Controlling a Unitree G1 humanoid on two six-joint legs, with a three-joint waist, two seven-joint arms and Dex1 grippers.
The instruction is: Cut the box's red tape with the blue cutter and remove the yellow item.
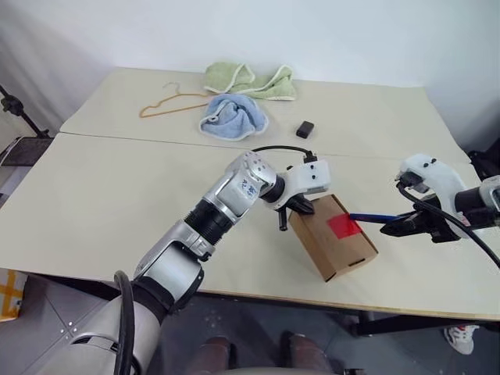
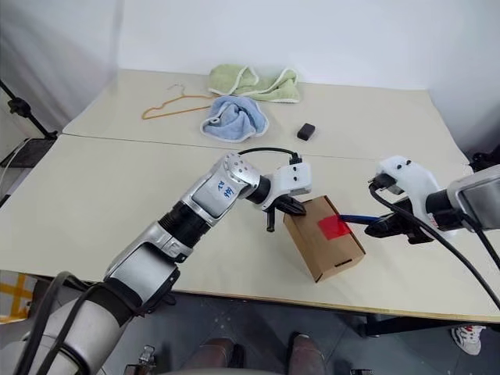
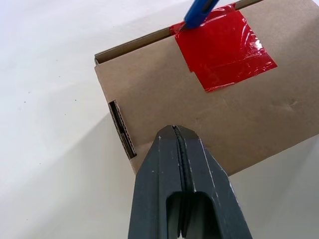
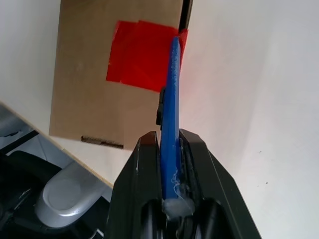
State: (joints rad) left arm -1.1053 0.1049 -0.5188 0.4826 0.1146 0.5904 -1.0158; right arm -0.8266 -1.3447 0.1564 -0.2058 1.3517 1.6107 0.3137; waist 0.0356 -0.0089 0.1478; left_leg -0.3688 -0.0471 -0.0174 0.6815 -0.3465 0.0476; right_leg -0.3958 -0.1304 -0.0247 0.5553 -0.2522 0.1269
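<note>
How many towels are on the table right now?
2. The green towel lies at the table's far edge; the blue towel sits just in front of it, beside the orange hanger.

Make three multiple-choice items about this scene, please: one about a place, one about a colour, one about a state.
1. Where is the tip of the blue cutter?
A. At the edge of the red tape on the box
B. On the blue towel
C. Beside the black block

2. What colour is the towel lying farthest back on the table?
A. Red
B. Green
C. Black

3. How is the left gripper?
A. Wide open over the table
C. Holding the hanger
B. Shut, at the far side of the box

Answers:
1 A, the right wrist view shows the cutter, held in the right gripper, ending at the tape's edge.
2 B, the rear towel is green; the blue towel lies in front of it.
3 B, the left wrist view shows its fingers together against the cardboard.
</note>
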